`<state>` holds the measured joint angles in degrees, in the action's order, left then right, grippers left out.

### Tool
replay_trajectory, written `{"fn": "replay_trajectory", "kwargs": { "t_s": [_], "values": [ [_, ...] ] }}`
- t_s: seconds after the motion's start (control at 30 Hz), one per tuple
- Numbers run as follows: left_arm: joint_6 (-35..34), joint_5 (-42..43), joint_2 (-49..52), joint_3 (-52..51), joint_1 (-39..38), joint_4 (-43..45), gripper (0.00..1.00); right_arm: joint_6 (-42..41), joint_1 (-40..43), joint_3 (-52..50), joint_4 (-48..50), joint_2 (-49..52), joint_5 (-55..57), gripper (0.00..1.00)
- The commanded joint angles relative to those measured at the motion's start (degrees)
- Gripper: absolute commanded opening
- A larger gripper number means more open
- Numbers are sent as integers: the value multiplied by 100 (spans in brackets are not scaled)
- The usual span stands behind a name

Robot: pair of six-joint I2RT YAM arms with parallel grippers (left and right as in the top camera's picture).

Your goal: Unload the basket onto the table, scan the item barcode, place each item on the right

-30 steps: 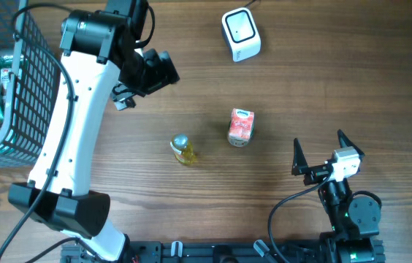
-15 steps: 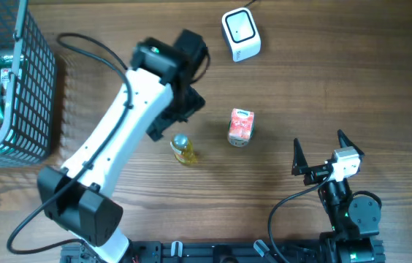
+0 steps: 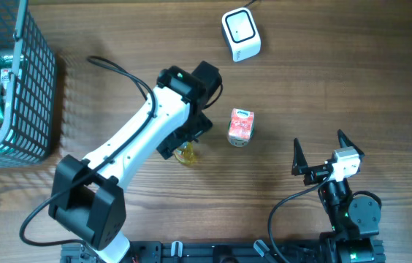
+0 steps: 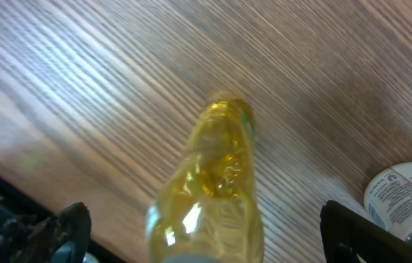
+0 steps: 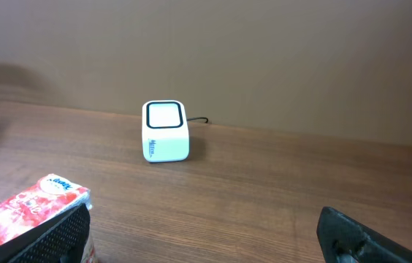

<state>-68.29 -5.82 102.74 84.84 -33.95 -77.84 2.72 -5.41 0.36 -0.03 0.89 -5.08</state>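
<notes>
Overhead: left gripper (image 4: 202, 226) spread wide above yellow bottle (image 4: 217, 168); right gripper (image 3: 318, 142) wide, empty.

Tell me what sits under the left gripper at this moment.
A small yellow bottle on the wooden table, between the open jaws in the wrist view. Overhead, the left arm covers most of it; only a yellow edge shows.

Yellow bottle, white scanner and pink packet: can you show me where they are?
yellow bottle (image 4: 207, 183), left wrist view, on the middle of its clear body.
white scanner (image 3: 240, 31), overhead view, on its top window.
pink packet (image 3: 240, 126), overhead view, on the middle of its top face.
</notes>
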Motion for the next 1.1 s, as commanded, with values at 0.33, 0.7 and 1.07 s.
{"fn": "replay_trajectory", "kwargs": {
  "t_s": [0.33, 0.7, 1.07],
  "values": [
    [149, 59, -63, -437, -192, 717, 64, 28, 17, -7, 17, -35, 55, 100],
    [649, 37, -63, -437, -195, 723, 43, 26, 17, -7, 17, -35, 55, 100],
    [970, 37, -63, -437, -188, 1156, 27, 28, 17, -7, 17, -35, 55, 100]
  ]
}}
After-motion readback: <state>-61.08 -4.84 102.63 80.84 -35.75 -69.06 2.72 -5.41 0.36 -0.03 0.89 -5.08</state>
